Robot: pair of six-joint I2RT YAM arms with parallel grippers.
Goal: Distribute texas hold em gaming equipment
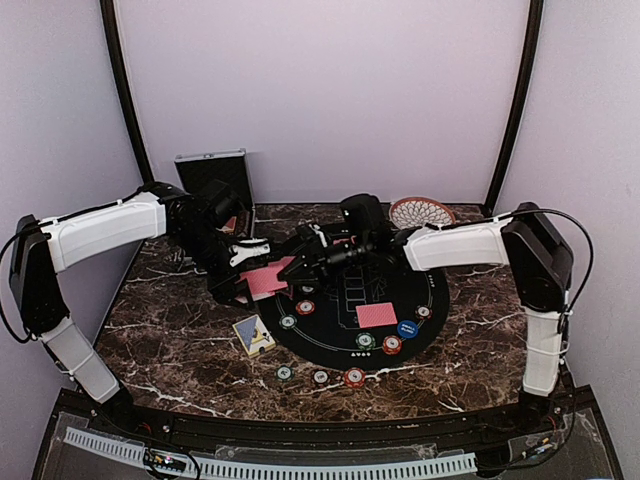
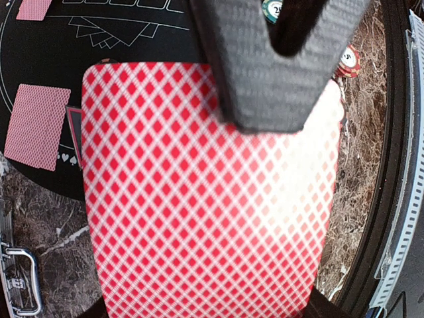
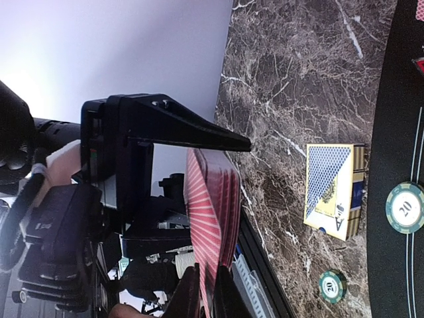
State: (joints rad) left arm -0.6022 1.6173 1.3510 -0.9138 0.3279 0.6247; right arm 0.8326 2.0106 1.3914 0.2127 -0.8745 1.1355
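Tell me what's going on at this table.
The left gripper is shut on a stack of red-backed playing cards, held above the dark marble table. The right gripper pinches the stack's edge, seemingly to draw a card. Other red-backed cards already lie on the round black felt mat, with small round poker chips on and beside it.

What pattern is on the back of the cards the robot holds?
The cards have a red-and-white diamond lattice, clearest in the left wrist view.
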